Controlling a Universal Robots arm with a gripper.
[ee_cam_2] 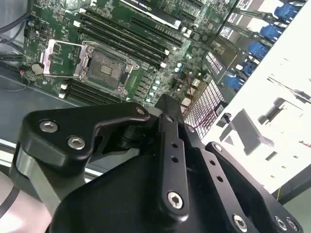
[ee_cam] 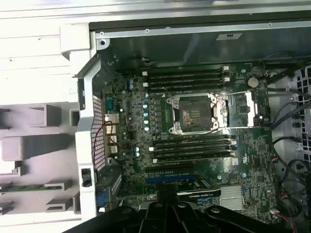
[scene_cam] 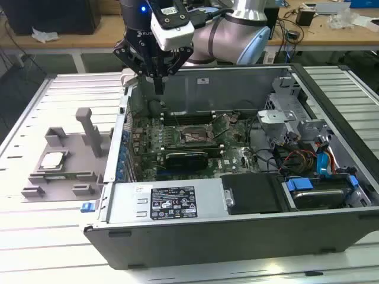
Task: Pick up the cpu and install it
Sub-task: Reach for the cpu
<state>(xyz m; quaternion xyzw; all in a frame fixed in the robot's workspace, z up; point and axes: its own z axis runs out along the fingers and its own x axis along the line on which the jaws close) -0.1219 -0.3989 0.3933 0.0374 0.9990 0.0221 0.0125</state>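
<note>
1. The cpu [scene_cam: 52, 160] lies flat in the grey holder [scene_cam: 84, 123] on the worktop [scene_cam: 35, 236], beside the computer case [scene_cam: 237, 236].
2. The jaws are together, holding nothing, above the case's rear corner, well apart from the cpu.
3. A good pick likely needs the jaws opened, centred, and closed squarely on the chip's edges.
4. The socket [ee_cam: 197, 114] is empty.

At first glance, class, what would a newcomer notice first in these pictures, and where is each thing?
The open case dominates, with the gripper hanging over its back corner at the exterior view's left. The socket inside lies open and empty, while the cpu sits on the grey fixture outside the case, at the exterior view's left.
</note>
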